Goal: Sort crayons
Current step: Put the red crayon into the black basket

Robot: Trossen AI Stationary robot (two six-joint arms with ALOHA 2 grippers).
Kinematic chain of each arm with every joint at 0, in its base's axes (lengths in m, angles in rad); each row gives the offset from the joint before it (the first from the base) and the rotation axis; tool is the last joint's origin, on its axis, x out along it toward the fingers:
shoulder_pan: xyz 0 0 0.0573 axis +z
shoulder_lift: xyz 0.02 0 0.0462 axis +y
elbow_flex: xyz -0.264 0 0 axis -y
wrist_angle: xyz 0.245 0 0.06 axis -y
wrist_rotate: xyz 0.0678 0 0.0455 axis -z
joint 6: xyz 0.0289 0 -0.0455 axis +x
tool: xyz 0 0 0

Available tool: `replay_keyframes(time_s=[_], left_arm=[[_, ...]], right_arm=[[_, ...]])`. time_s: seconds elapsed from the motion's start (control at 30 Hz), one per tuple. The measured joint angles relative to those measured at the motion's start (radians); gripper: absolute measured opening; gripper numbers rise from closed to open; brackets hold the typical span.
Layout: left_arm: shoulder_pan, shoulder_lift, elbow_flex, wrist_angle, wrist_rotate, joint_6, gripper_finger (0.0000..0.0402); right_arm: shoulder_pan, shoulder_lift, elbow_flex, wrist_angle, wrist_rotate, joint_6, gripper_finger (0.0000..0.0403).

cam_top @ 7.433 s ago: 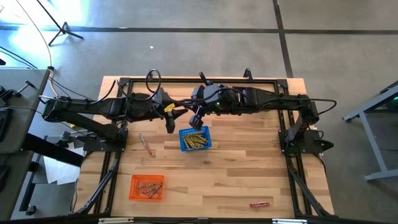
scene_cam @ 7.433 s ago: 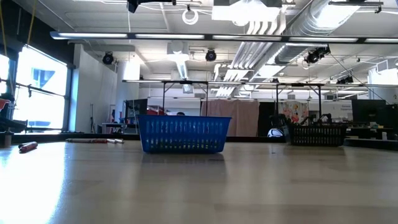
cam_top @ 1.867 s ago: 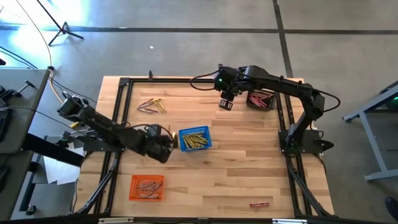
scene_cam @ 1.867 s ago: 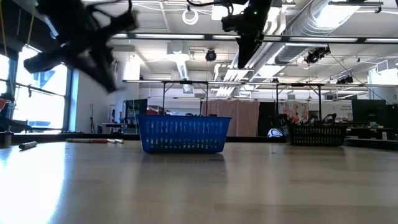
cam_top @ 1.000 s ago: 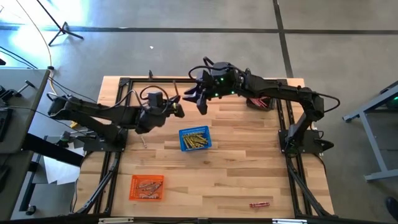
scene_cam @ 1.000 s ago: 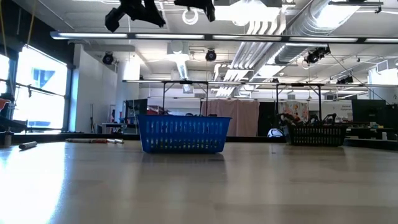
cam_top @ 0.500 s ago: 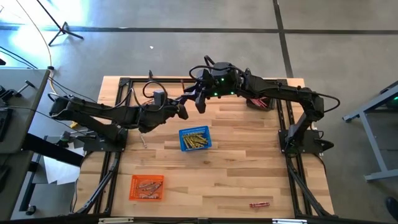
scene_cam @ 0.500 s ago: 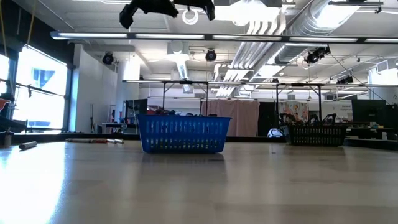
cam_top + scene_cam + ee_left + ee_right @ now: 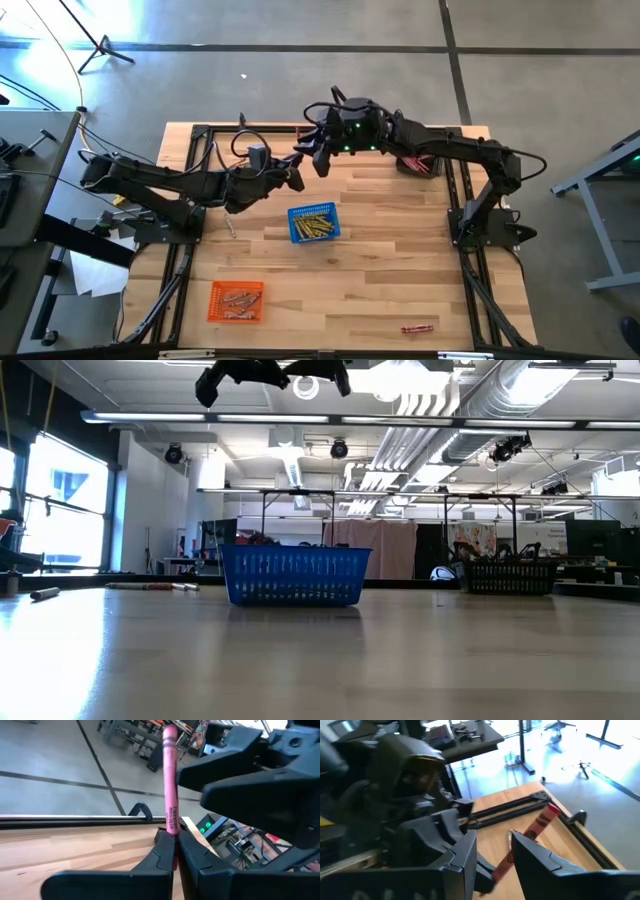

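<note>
My left gripper (image 9: pixel 174 851) is shut on a pink crayon (image 9: pixel 170 780), high above the table's far middle (image 9: pixel 296 172). My right gripper (image 9: pixel 492 855) is open and faces it from the right (image 9: pixel 318 160). In the right wrist view the crayon (image 9: pixel 535 832) shows in the gap between the right fingers; I see no touch. Both grippers show at the top edge of the low view, left (image 9: pixel 240 372) and right (image 9: pixel 325 372). Yellow crayons lie in a blue basket (image 9: pixel 313 223). My left gripper pinches the pink crayon's lower end (image 9: pixel 173 827) between its two fingertips. The fingers come about level from the table's left. The crayon sticks out past the fingertips toward my right gripper, lifted clear of the table.
An orange basket (image 9: pixel 236 300) with tan crayons sits near the front left. A dark basket (image 9: pixel 420 160) stands at the far right. Loose crayons lie on the table at the left (image 9: pixel 229 227) and front right (image 9: pixel 418 327). A black frame (image 9: pixel 200 135) borders the table.
My left gripper, now shut on the pink crayon, has swung a little toward the table's right and turned at the wrist, bringing the crayon up to my right gripper. The right gripper has moved toward the table's far side and opened.
</note>
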State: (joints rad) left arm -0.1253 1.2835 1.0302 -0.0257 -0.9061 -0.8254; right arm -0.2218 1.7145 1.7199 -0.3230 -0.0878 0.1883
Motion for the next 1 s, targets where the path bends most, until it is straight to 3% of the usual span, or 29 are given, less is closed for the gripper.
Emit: replay_keyframes(time_s=[0.3,0.57,1.0], left_arm=[[0.0,0.0,0.0,-0.006,0.007,0.003,0.0],[0.006,0.0,0.0,-0.007,0.007,0.018,0.0],[0.018,0.0,0.0,0.007,-0.022,0.018,0.0]], right_arm=[[-0.007,-0.006,-0.001,-0.039,0.004,0.066,0.011],[-0.007,-0.032,-0.001,0.009,-0.104,0.084,0.011],[-0.03,-0.062,-0.001,-0.102,-0.035,0.115,0.011]])
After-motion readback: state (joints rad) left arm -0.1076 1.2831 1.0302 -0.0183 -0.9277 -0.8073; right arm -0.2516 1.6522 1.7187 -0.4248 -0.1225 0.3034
